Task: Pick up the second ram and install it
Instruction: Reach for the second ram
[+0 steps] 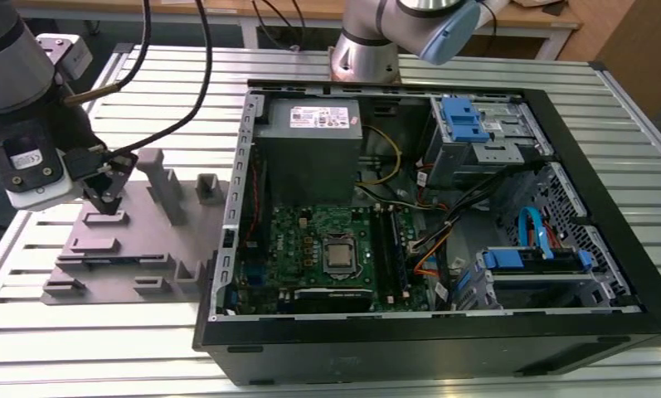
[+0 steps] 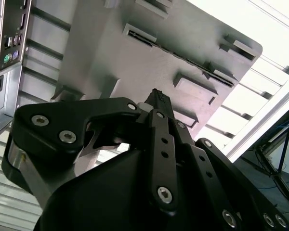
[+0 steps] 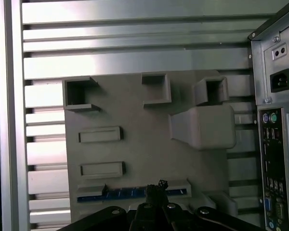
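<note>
a slatted metal counter (image 1: 452, 70) carries an open computer case (image 1: 554, 116) and, toward the counter's edge on the exterior view's left, a grey fixture plate (image 1: 142, 249). the gripper (image 1: 108, 212) hangs over the plate, its fingers (image 2: 159, 103) closed together on nothing. the second ram (image 3: 120, 194) lies in a slot set in from the plate's edge, close to the fingertips.
</note>
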`<action>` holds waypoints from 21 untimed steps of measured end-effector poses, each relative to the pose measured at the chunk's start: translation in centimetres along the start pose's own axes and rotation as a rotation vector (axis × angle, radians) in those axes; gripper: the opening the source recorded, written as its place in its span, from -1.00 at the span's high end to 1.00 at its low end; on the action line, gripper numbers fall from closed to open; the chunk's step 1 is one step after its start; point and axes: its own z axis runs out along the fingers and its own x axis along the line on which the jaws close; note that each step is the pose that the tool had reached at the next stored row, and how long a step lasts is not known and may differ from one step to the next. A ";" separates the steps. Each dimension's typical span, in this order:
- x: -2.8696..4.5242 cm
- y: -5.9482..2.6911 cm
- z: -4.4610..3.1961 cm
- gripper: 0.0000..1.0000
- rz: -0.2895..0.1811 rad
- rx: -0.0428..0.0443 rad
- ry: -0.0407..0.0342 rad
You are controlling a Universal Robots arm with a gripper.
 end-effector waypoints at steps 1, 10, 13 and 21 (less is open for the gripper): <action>0.00 -0.05 0.14 0.85 0.000 0.0000 0.0000; 0.07 -0.51 1.37 0.85 0.000 0.0000 0.0000; 0.09 -0.66 1.80 0.85 0.000 0.0000 0.0000; 0.12 -1.06 3.06 0.85 0.000 0.0001 0.0001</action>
